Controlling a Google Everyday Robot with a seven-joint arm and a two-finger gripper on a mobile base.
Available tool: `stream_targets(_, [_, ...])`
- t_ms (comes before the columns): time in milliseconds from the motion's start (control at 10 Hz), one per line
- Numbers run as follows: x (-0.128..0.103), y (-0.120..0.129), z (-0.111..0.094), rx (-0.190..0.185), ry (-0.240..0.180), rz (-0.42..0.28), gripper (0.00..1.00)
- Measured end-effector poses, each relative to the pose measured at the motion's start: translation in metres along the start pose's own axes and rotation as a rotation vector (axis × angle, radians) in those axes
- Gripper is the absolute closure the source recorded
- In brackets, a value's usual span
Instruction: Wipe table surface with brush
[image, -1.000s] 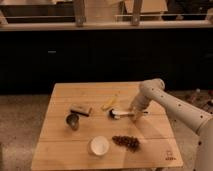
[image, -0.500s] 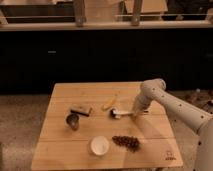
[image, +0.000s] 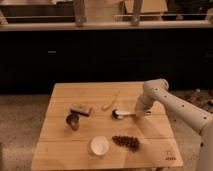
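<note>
The table surface (image: 150, 135) is a light wooden square top of wide planks, with a small dark mark at its near right corner. The brush (image: 125, 114) lies near the middle right, dark round head to the left, white handle pointing right. My gripper (image: 140, 114) is down at the right end of the handle, at table height. The white arm reaches in from the right.
A yellow banana (image: 109, 102) lies just left of and behind the brush head. A dark rectangular block (image: 81, 110) and a metal cup (image: 73, 120) stand at the left. A white bowl (image: 99, 145) and a dark grape bunch (image: 126, 142) sit near the front edge.
</note>
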Motion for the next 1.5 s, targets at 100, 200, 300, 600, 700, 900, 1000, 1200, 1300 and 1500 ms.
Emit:
stream_targets(100, [-0.002,-0.001,0.0,0.0,0.004,0.001,0.92])
stream_targets(200, [-0.001,0.0,0.001,-0.002,0.006,0.001,0.93])
stream_targets(300, [0.004,0.0,-0.001,0.0,0.01,0.008,0.98])
stream_targets(600, [0.014,0.005,-0.005,-0.003,0.017,0.012,0.98])
stream_targets(700, [0.013,0.005,-0.005,-0.004,0.019,0.008,0.98])
stream_targets(900, [0.012,0.006,-0.005,-0.003,0.026,0.01,0.98])
stream_targets(1000, [0.012,0.007,-0.005,-0.002,0.03,0.011,0.98])
stream_targets(1200, [0.01,0.006,-0.014,0.019,0.074,0.001,0.98])
stream_targets(1300, [0.009,0.006,-0.017,0.027,0.098,-0.009,0.98])
stream_targets(1500, [0.003,0.003,-0.025,0.036,0.136,-0.031,0.98])
